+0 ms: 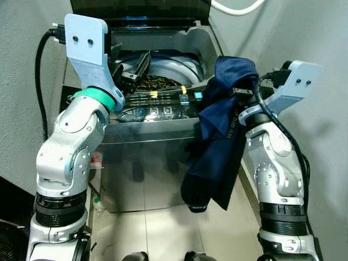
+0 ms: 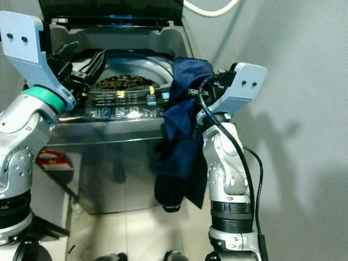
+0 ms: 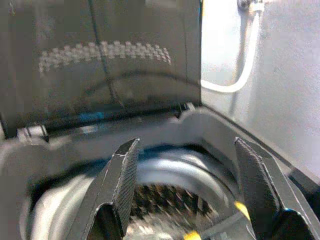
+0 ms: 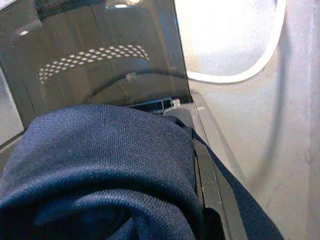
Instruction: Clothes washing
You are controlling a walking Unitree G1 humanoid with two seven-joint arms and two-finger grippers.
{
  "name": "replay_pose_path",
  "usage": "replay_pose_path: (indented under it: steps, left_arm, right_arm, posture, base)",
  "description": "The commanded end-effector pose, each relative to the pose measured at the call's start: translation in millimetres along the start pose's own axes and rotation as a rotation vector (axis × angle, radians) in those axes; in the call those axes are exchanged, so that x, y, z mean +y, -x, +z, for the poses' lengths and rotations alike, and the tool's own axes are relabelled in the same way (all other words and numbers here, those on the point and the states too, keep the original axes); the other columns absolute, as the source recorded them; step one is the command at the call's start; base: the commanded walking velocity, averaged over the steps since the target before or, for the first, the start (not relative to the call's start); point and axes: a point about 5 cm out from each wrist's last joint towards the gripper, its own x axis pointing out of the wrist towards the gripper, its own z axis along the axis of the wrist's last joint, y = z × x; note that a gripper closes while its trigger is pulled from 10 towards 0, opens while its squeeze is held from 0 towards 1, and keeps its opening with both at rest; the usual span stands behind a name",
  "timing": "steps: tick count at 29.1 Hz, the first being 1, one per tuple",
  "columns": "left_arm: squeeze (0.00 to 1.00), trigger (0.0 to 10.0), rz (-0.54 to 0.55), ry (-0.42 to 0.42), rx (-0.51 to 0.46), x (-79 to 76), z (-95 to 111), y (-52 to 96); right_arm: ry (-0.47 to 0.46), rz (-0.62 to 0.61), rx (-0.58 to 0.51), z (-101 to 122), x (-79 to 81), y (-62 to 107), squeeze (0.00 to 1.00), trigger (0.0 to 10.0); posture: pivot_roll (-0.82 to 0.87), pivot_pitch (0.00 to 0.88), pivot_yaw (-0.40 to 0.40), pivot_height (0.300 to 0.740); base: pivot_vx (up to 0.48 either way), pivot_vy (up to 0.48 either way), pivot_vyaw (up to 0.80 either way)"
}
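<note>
The right end effector (image 1: 239, 89) is clamped on a navy garment (image 1: 217, 136) hanging beside the washer (image 1: 163, 117). The left end effector (image 3: 187, 185), spread wide and empty, hovers above the drum (image 1: 163, 73). The trailing cloth could snag the rim and slip out.

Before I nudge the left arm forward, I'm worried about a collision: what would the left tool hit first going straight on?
Probably the washer's raised lid: the open left tool points over the drum toward it, though depth is unclear.
</note>
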Motion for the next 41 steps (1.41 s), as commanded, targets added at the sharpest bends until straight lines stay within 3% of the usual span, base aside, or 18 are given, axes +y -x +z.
replay_pose_path:
  steps: [1,3,4,5,22,41]
  left_arm:
    - [0.00,10.0,0.045,-0.084,-0.060,3.6,6.8,-1.8]
    - [0.00,10.0,0.045,-0.084,-0.060,3.6,6.8,-1.8]
    - [0.00,10.0,0.079,-0.163,-0.105,5.1,11.2,-2.0]
    - [0.00,10.0,0.083,-0.174,-0.111,5.1,11.6,-1.9]
    - [0.00,10.0,0.075,-0.179,-0.123,1.9,7.2,-2.4]
    - [0.00,10.0,0.037,-0.133,-0.113,-0.8,6.4,-2.6]
  right_arm:
    - [0.017,0.083,-0.132,24.1,15.9,-2.8,0.00,10.0]
    - [0.017,0.083,-0.132,24.1,15.9,-2.8,0.00,10.0]
    - [0.019,0.135,-0.193,35.8,25.8,-6.4,0.00,10.0]
    - [0.018,0.147,-0.204,37.9,28.0,-7.4,0.00,10.0]
    - [0.027,0.143,-0.186,32.3,25.6,-7.5,0.00,10.0]
    - [0.024,0.146,-0.170,28.6,24.4,-6.8,0.00,10.0]
  posture:
    - [0.06,0.062,0.029,0.740]
    - [0.06,0.062,0.029,0.740]
    - [0.06,0.062,0.029,0.740]
    - [0.06,0.062,0.029,0.740]
    - [0.06,0.053,0.026,0.740]
    - [0.06,0.061,0.026,0.740]
  base:
    - [0.454,0.000,0.00]
    - [0.454,0.000,0.00]
    - [0.458,0.000,0.00]
    - [0.458,0.000,0.00]
    - [0.449,0.000,0.00]
    - [0.000,0.000,0.00]
